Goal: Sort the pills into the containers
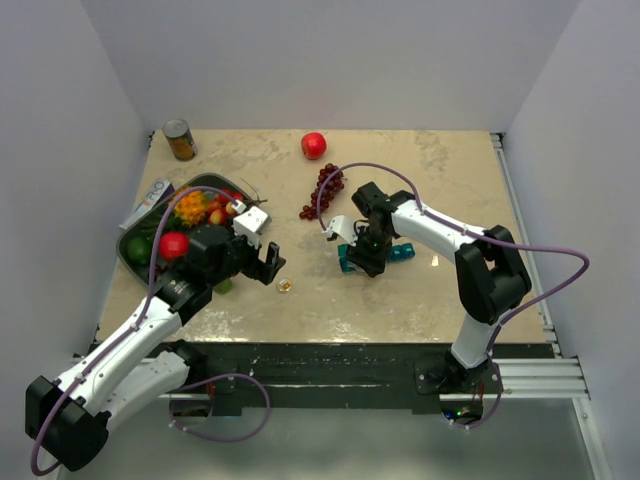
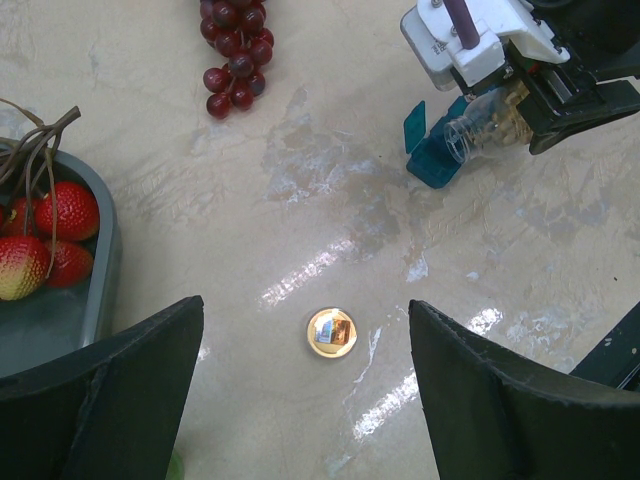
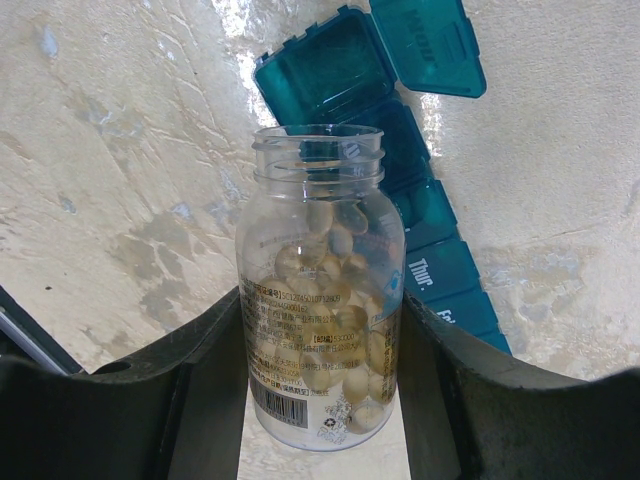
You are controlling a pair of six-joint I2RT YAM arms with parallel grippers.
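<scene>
Two grippers, both mine, doing diff. things. R gripper (image 3: 320,400) is clamped on a clear plastic pill bottle (image 3: 320,300), w/ its fingers (image 3: 190,400) pressing the bottle's sides. The bottle has no cap on and is well filled w/ pale oval pills (image 3: 335,330). Its open mouth points at the narrow teal-blue plastic pill organiser (image 3: 440,270), which lies on the beige marbled table (image 1: 420,170) just ahead of the R gripper. The organiser's end compartment has its lid (image 3: 425,45) flipped up; the next ones along look shut, and one reads "Thur". Can't tell if the bottle rim touches the organiser.

L gripper (image 2: 305,303) is spread wide, holding nothing, and hangs over the table. A small round gold cap (image 2: 331,333) sits on the surface btwn its fingers, touching neither.

To my left is a dark green fruit tray (image 2: 100,260) w/ red strawberries (image 2: 65,210) in it. A bunch of dark red grapes (image 2: 235,50) lies farther out on the table, near the R arm.
</scene>
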